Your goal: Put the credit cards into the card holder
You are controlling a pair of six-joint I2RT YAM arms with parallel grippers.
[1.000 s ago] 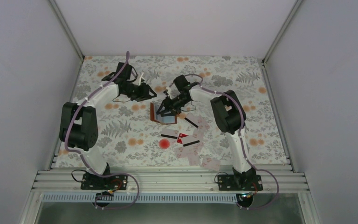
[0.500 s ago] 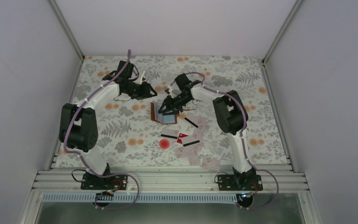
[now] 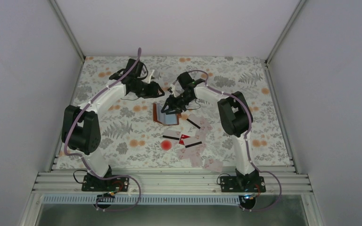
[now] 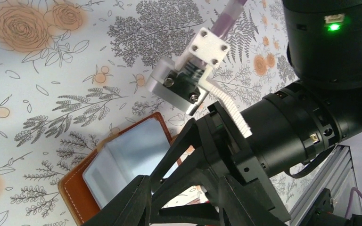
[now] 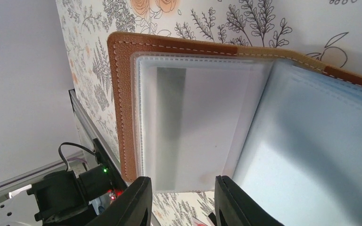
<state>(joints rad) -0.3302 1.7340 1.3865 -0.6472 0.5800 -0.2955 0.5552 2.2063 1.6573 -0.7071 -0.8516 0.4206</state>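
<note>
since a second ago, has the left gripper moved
Yes. The left gripper has shifted right, while the card holder lies where it was.

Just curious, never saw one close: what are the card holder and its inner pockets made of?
The card holder looks like leather or imitation: grained surface, pale stitching. Its inner pockets look like frosted translucent plastic; a grey band shows through.

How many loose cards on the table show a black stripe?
3 striped cards: one right of the card holder, one just beyond the red spot, one right of the red card. Others may lie stripe-down.
</note>
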